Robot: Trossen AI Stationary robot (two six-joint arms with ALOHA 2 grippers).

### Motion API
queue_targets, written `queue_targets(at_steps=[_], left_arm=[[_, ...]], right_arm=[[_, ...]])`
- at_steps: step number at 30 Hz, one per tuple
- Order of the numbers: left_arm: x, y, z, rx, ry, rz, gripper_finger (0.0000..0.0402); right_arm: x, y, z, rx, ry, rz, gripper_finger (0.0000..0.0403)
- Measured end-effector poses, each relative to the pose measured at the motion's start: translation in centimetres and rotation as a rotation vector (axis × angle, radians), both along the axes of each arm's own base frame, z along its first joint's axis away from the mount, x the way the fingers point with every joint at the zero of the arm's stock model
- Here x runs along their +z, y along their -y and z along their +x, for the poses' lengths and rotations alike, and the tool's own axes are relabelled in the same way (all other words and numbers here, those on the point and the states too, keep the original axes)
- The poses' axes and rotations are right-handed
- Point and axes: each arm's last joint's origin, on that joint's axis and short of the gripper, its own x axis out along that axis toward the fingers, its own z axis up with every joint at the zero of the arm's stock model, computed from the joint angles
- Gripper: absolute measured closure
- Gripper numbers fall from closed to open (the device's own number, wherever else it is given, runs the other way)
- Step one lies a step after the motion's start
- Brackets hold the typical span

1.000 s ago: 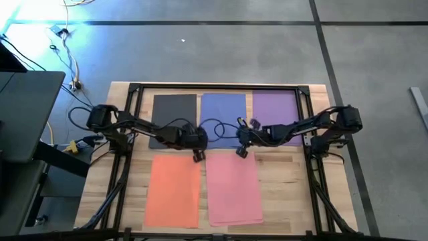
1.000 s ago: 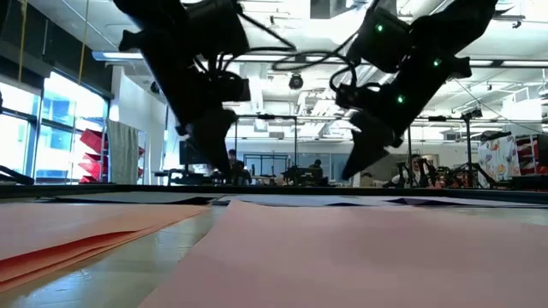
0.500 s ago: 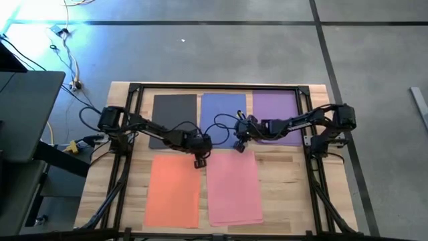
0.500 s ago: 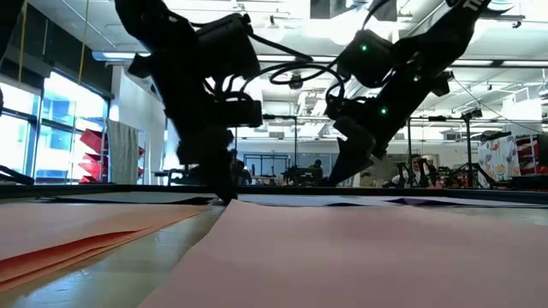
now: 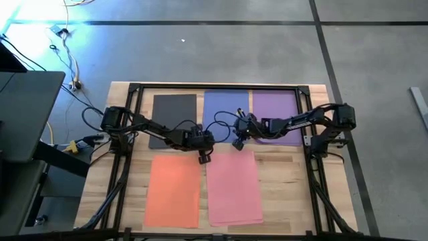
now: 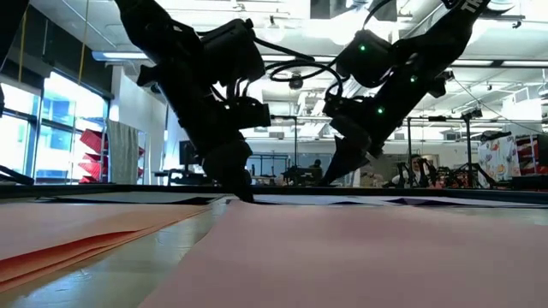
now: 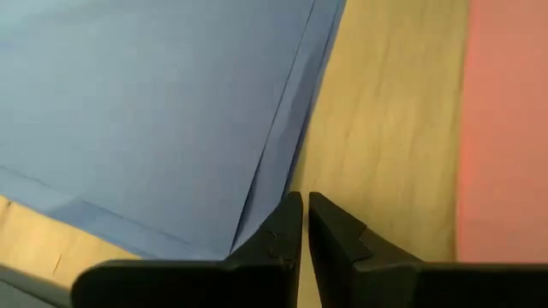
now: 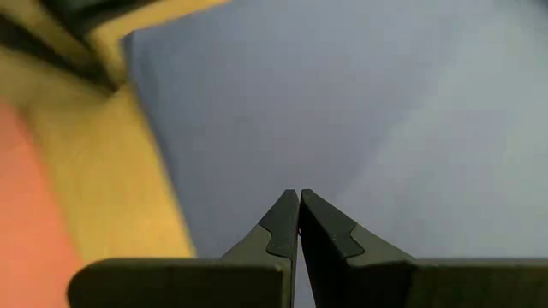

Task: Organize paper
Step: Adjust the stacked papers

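Now five sheets are lying flat on the wooden table (image 5: 120, 144), long sides running near to far.
Dark grey sheet (image 5: 170, 107), blue sheet (image 5: 224, 107) and purple sheet (image 5: 275, 107) are lining the far row; orange sheet (image 5: 172, 191) and pink sheet (image 5: 233, 187) are sitting nearer. Left gripper (image 5: 203, 158) is down at the blue sheet's near edge and right gripper (image 5: 236, 144) is hovering mid-table, both with fingers pressed together, pinching nothing.

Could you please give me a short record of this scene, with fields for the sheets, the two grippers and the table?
back row: dark grey sheet, blue sheet, purple sheet
front row: orange sheet, pink sheet
left gripper: shut, empty, low at the blue sheet's near left corner
right gripper: shut, empty, over the blue sheet's near edge
table: light wood, dark frame around it
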Motion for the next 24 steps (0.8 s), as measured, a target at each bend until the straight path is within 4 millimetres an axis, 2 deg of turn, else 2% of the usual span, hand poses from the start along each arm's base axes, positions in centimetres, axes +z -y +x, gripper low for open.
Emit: queue_targets(at_steps=[6,11,24], left_arm=[[-0.3,0.1,0.1,-0.008,0.004,-0.012,0.0401],[-1.1,0.1,0.7,-0.005,0.028,-0.01,0.0401],[-1.6,0.1,1.1,0.008,0.055,-0.005,0.0402]], right_arm=[[-0.5,1.9,0.6,-0.067,0.081,0.016,0.0403],[-1.9,2.9,0.5,-0.084,0.058,0.085,0.0403],[-2.5,1.5,0.7,0.068,0.026,0.15,0.0403]])
